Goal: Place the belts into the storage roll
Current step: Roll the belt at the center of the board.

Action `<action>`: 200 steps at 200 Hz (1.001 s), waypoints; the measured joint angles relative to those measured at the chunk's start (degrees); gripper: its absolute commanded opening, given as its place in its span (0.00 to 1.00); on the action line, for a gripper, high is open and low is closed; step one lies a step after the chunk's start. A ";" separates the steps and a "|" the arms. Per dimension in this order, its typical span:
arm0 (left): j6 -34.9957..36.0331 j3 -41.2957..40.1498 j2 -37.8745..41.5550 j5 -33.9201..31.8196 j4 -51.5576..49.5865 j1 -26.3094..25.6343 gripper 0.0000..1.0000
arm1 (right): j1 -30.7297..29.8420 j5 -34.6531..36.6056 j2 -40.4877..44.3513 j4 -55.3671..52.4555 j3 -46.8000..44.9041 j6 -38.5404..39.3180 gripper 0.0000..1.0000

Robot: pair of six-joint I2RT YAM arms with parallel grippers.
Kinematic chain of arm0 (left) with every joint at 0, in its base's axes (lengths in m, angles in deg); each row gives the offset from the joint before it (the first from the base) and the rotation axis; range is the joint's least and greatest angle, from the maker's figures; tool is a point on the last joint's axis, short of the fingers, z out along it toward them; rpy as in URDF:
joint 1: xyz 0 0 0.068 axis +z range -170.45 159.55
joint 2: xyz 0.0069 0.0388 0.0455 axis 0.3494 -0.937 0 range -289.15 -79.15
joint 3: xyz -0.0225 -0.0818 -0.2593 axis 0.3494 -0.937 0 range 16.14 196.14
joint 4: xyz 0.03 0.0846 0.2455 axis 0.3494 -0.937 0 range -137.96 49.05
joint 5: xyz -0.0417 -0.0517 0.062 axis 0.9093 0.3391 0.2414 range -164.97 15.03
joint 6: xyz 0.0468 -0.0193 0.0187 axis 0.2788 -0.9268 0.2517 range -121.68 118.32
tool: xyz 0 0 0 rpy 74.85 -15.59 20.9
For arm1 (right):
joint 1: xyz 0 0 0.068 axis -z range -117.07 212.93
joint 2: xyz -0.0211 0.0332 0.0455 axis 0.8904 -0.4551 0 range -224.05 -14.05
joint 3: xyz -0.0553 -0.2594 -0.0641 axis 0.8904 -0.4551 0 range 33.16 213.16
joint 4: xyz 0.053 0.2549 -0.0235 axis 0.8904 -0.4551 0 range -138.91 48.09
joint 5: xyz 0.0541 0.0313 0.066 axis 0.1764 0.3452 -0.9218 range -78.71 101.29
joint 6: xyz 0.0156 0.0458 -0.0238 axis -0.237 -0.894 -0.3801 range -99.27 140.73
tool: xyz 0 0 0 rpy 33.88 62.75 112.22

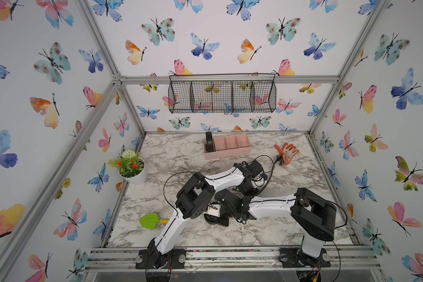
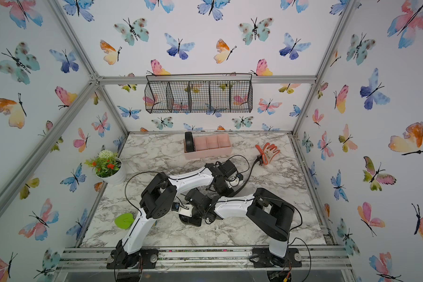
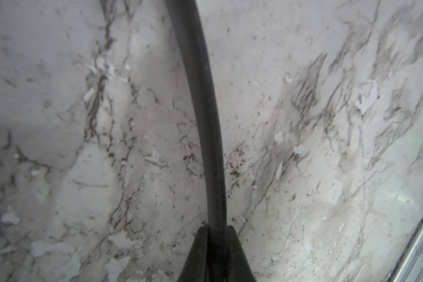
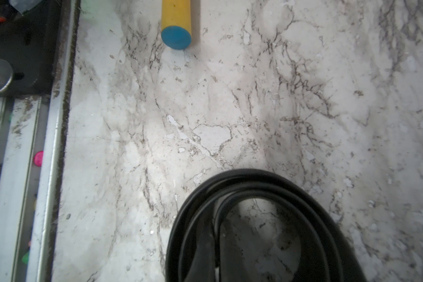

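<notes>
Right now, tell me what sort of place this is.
Probably a staged robot test booth: aluminium frame, butterfly wallpaper, and a left arm and right arm bolted at a marble-look table.

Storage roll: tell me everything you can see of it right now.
The storage roll is a long, low, pale pink tray, plastic by its look, split into four compartments. It sits flat at the back of the marble table. A rolled black belt stands on edge in its end compartment on the robot's left; the other three look empty. Nothing else touches it.
</notes>
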 measured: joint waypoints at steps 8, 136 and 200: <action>-0.39 -0.79 0.52 0.15 0.33 0.28 0.47 | 0.00 0.00 0.11 0.61 -0.42 -0.22 0.03; -17.53 -24.98 39.82 -10.91 14.01 24.90 0.98 | 0.00 0.00 0.55 5.16 -3.13 -3.06 0.03; -28.63 -62.55 63.25 -0.87 14.97 38.62 0.98 | 0.02 -0.09 0.59 5.51 -3.34 -3.52 0.03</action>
